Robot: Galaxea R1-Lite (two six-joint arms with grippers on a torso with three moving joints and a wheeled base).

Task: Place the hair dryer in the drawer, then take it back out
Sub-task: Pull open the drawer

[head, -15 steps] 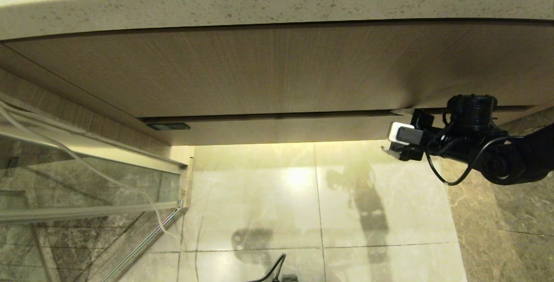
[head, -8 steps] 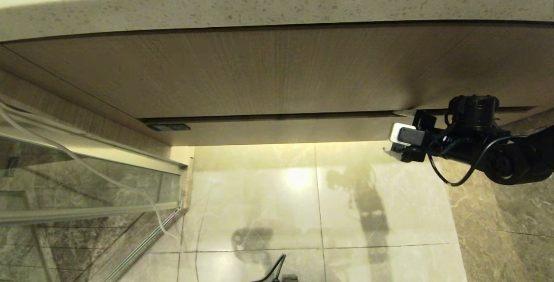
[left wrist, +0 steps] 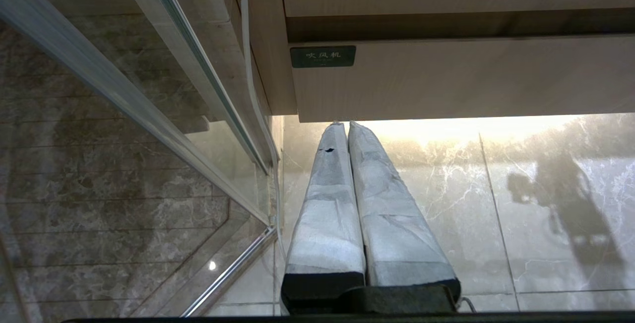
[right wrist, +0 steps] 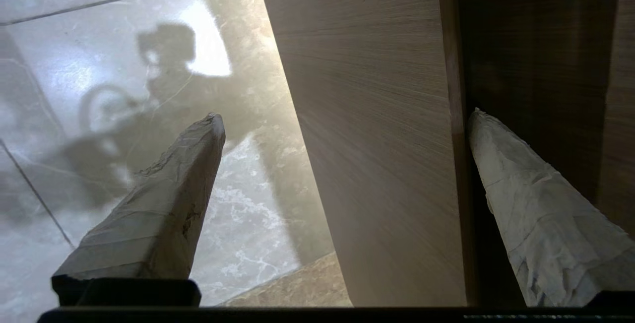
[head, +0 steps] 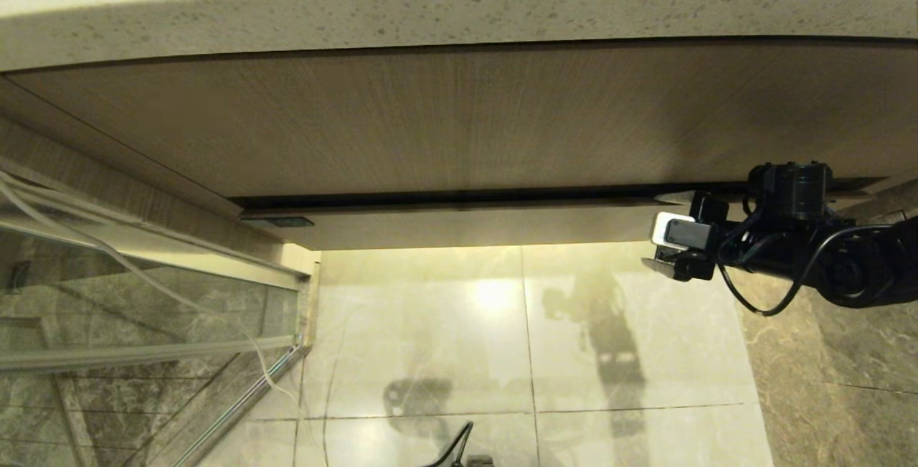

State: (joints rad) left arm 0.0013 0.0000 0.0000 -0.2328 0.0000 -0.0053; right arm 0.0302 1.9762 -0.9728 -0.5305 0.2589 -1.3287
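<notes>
Now wood-grain drawer ajar, right gripper astride its front (jaws wide)

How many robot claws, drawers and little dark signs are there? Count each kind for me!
Claws: 2, the left claw and the right claw
Drawer: 1
Dark sign: 1
Total: 4

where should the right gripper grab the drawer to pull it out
Grip the drawer by its narrow handle-less front, at the right end, coming from the front. The right gripper already straddles it there, open jaws with one finger behind the front in the dark gap, one outside.
</notes>
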